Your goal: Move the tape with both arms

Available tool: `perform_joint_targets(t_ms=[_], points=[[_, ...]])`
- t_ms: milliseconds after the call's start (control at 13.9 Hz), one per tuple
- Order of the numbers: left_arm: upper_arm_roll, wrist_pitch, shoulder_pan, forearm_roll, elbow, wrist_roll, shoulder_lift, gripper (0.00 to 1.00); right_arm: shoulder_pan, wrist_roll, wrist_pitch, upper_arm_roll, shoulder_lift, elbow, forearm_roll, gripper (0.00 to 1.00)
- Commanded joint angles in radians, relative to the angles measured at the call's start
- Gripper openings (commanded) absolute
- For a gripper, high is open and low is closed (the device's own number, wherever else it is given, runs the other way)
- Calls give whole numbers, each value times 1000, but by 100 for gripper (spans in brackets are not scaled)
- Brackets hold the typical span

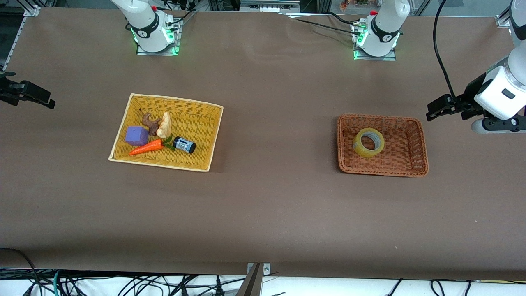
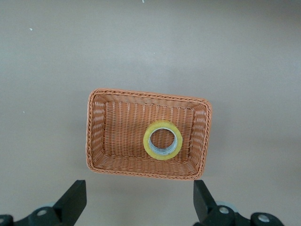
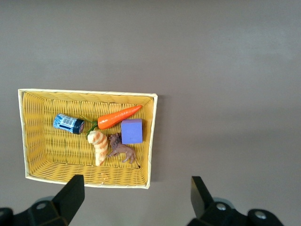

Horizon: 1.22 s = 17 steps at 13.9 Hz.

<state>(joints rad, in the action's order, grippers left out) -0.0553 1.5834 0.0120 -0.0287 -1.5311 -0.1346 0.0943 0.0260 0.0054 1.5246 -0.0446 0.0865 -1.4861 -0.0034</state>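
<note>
The ring-shaped roll of translucent yellowish tape lies flat on its side in my shallow reddish-brown wicker basket, which sits toward the left arm's end of the brown worktop, about midway between the base edge and the camera edge. My left gripper hangs high over that end of the table, near the edge, its fingers spread wide and holding nothing. My right gripper hangs over the other end, also spread wide and empty, looking down on the yellow wicker basket, which holds an orange toy carrot, a purple cube, a small dark blue-labelled bottle, a pale bread-like piece and a small brown animal figure. I judge the roll light and fairly stiff, though its smooth outer face may be slick. With the wide hollow centre facing up, I would put one finger inside the core and one outside, pinching the wall. That should leave the rest of the ring free for my other gripper to take over.
</note>
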Motion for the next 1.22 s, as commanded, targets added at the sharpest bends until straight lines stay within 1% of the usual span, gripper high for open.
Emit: perform_joint_targets(t_ms=[0,72,143,574,1148], points=[[12,97,11,15,-179,12,-129,100,3,-4,-8,3,-4,1,-4,100],[11,101,9,15,-205,7,-146,100,3,-4,-8,3,-4,1,-6,100],[8,96,6,16,-205,4,-148,100,3,-4,-8,3,-4,1,-4,100],[-15,69,6,16,-176,1,-140,100,3,-7,-8,3,-4,1,-4,100],[-18,49,13,24,-143,7,-122,100,5,-8,-8,3,-2,1,-3,100]])
